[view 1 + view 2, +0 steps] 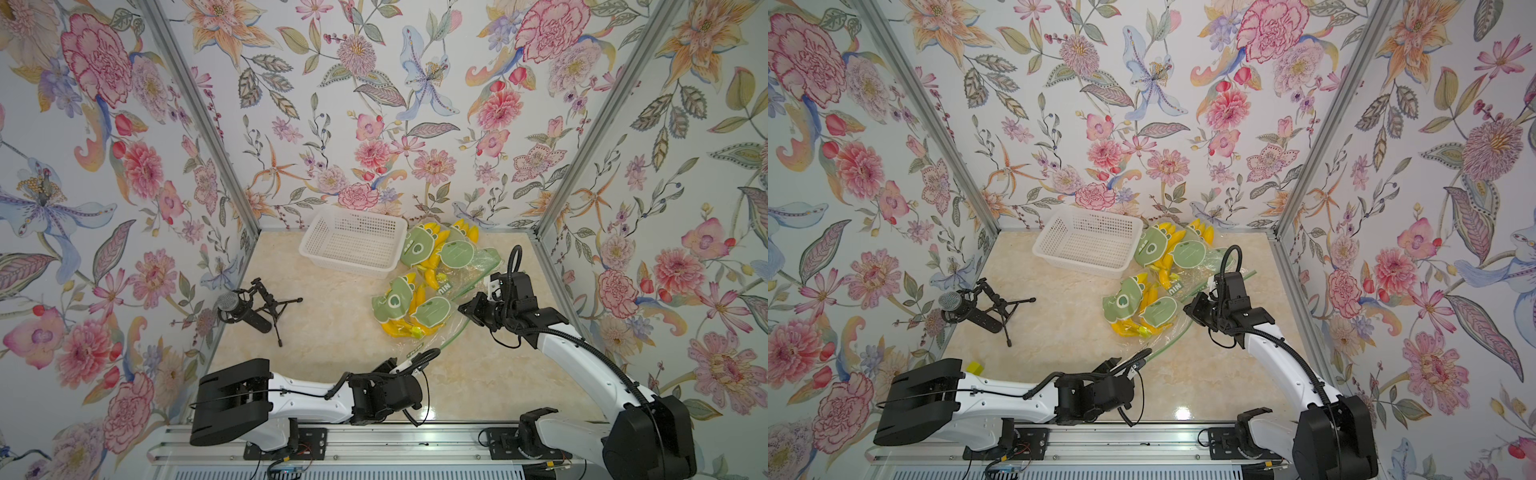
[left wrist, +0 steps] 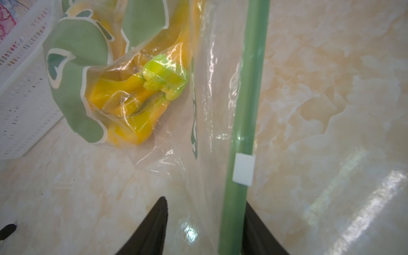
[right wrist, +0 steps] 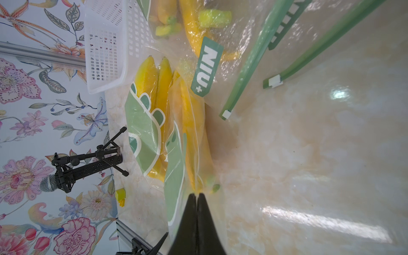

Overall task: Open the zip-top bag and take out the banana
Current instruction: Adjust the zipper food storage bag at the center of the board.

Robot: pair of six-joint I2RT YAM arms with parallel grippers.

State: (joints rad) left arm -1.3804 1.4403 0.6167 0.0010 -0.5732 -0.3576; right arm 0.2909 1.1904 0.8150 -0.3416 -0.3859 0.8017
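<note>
A clear zip-top bag [image 1: 415, 309] printed with green cartoon shapes lies right of centre on the marble table, with a yellow banana [image 1: 399, 328] bunch inside. In the left wrist view the bananas [image 2: 132, 123] show through the film. The bag's green zip strip [image 2: 242, 110] and its white slider [image 2: 244, 169] run down between my left gripper's [image 2: 205, 212] open jaws, close against one finger. In both top views that left gripper [image 1: 392, 365] sits at the bag's near corner. My right gripper [image 1: 463, 308] is at the bag's right edge. In its wrist view this right gripper [image 3: 197, 197] is shut on the clear film.
A second bag of bananas [image 1: 446, 249] lies behind the first, beside a white perforated basket [image 1: 353, 245] at the back. A microphone on a small tripod [image 1: 249, 309] stands at the left. A small yellow block [image 1: 975, 368] sits by the left wall. Floral walls enclose three sides.
</note>
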